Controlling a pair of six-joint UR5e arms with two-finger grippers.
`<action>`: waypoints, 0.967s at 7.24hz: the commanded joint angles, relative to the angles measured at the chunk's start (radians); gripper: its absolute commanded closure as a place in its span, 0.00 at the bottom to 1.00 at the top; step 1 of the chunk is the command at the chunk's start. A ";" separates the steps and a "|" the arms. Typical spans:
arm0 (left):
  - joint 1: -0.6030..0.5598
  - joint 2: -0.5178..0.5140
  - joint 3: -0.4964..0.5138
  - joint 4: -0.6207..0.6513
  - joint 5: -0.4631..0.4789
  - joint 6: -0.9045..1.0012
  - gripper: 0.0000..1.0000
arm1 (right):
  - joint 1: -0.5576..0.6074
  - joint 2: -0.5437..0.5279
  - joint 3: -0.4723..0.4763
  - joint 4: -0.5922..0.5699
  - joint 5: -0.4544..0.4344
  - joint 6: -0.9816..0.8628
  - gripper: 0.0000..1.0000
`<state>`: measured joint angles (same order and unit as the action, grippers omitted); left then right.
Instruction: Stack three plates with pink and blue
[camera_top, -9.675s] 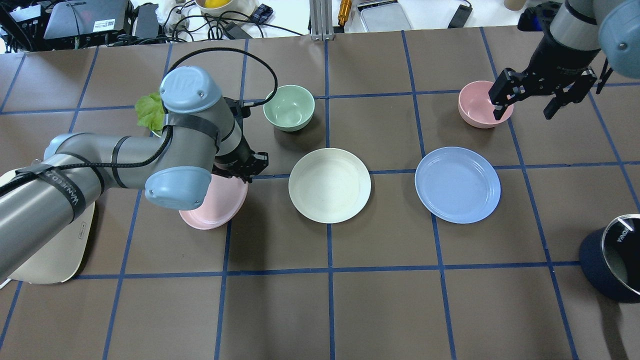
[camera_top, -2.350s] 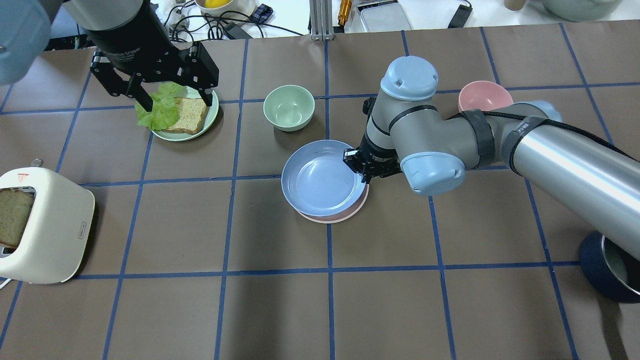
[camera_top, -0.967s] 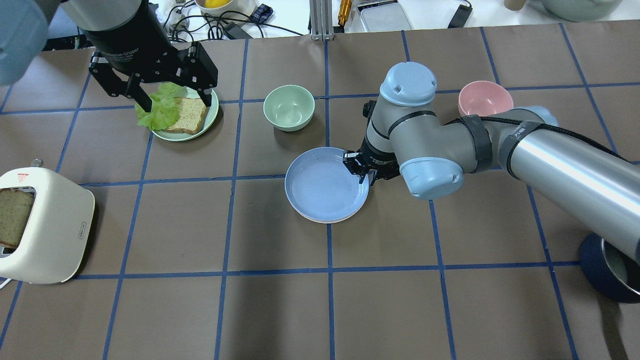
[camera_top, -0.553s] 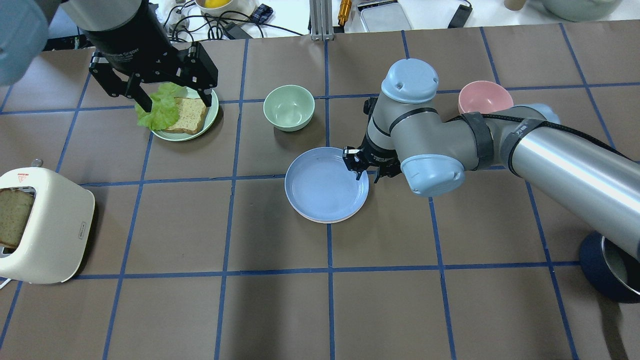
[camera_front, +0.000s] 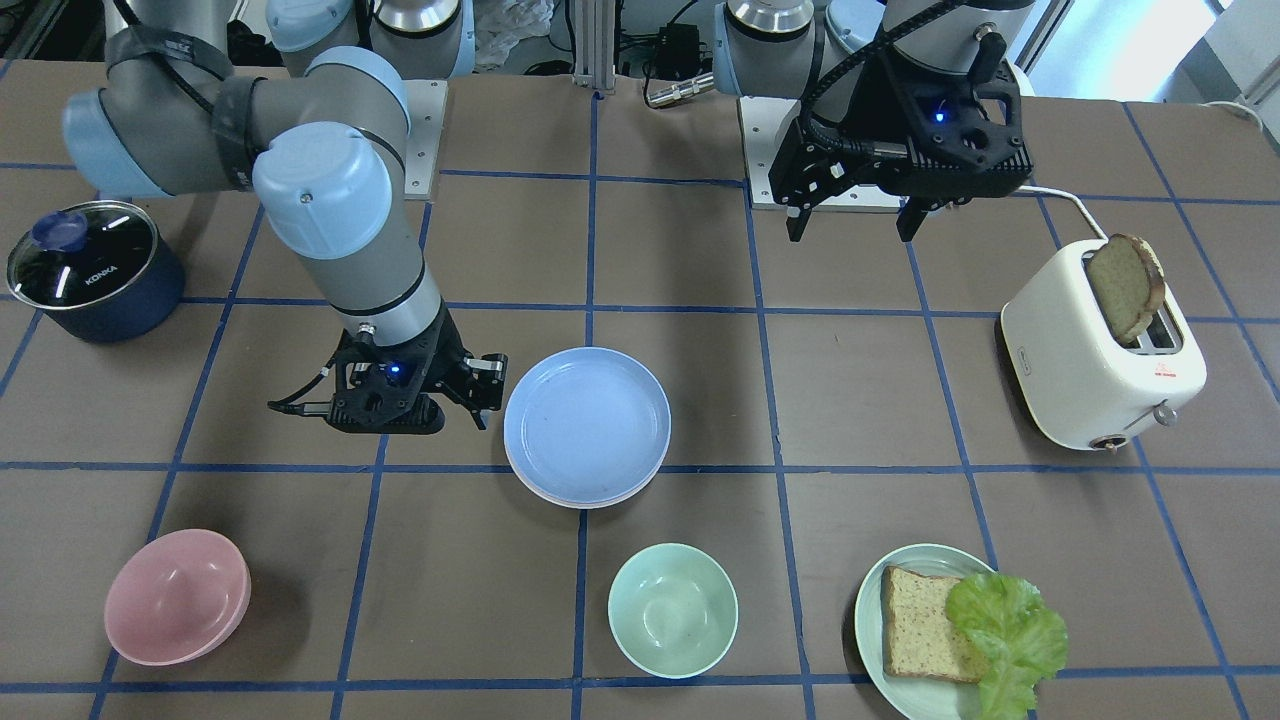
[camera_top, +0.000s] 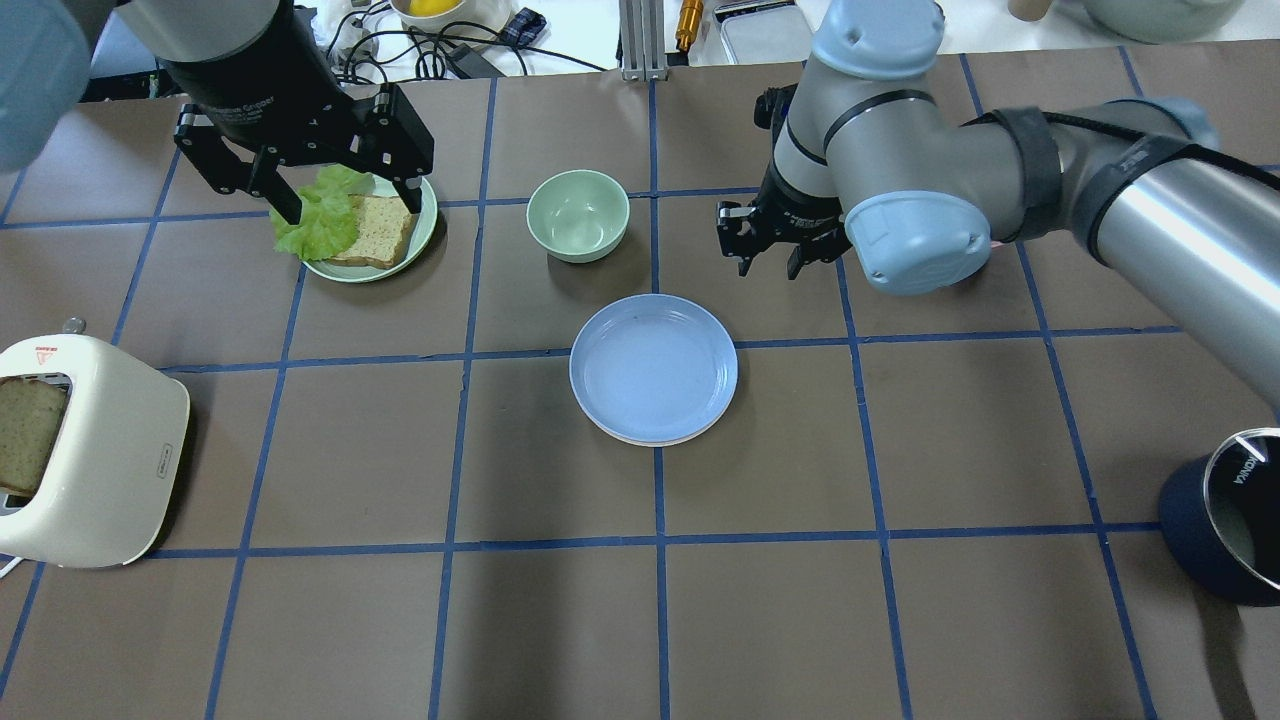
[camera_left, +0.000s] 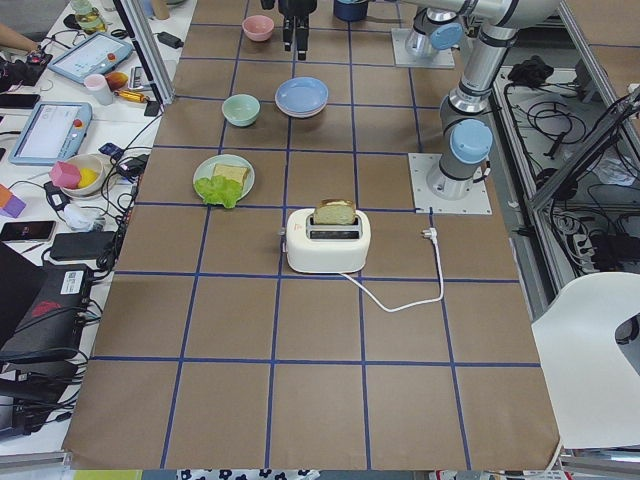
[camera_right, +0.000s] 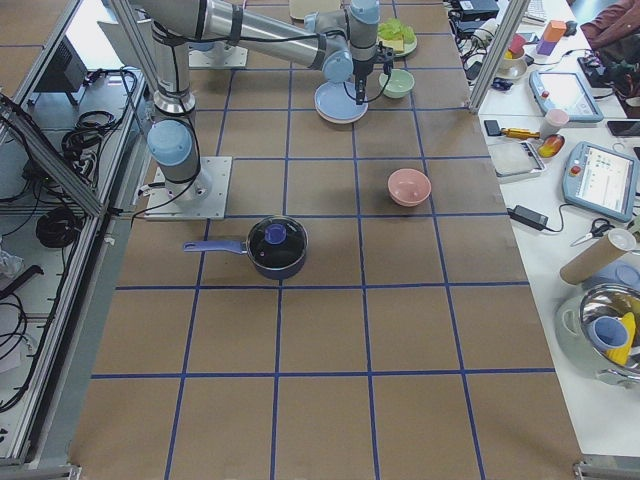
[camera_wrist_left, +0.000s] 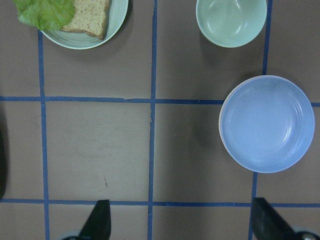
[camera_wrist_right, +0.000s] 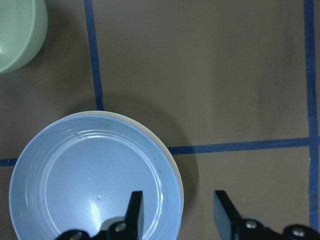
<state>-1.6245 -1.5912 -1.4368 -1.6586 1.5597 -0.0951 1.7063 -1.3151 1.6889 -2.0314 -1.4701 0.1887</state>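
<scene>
With left jaws and right jaws spread, empty, could knock blue plate (camera_top: 653, 368) askew on pink plate (camera_front: 585, 504) by sweeping low.

Table (camera_top: 800, 620) passable across the overhead view's lower half, blue plate (camera_top: 653, 368) stack mid-frame, mint bowl (camera_top: 578, 215) just above it, right gripper (camera_top: 767, 264), fingers spread, to its upper right, toaster (camera_top: 85, 450) at left edge, pot (camera_top: 1225, 530) lower right.

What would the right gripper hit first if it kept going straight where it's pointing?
Probably the blue plate, at its rim. The right gripper points straight down; its wrist view shows one finger over the plate's edge, the other over bare table. Depth is unclear, so it might just miss.
</scene>
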 joint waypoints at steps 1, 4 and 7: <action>0.000 -0.001 -0.001 0.000 0.000 0.000 0.00 | -0.028 -0.022 -0.052 0.062 -0.024 -0.052 0.42; 0.000 -0.001 0.001 0.000 -0.001 0.000 0.00 | -0.030 -0.064 -0.057 0.101 -0.036 -0.067 0.35; 0.000 -0.001 -0.001 0.000 0.000 0.000 0.00 | -0.046 -0.134 -0.057 0.161 -0.104 -0.106 0.33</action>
<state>-1.6245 -1.5923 -1.4371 -1.6582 1.5595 -0.0951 1.6697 -1.4175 1.6324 -1.9031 -1.5472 0.0999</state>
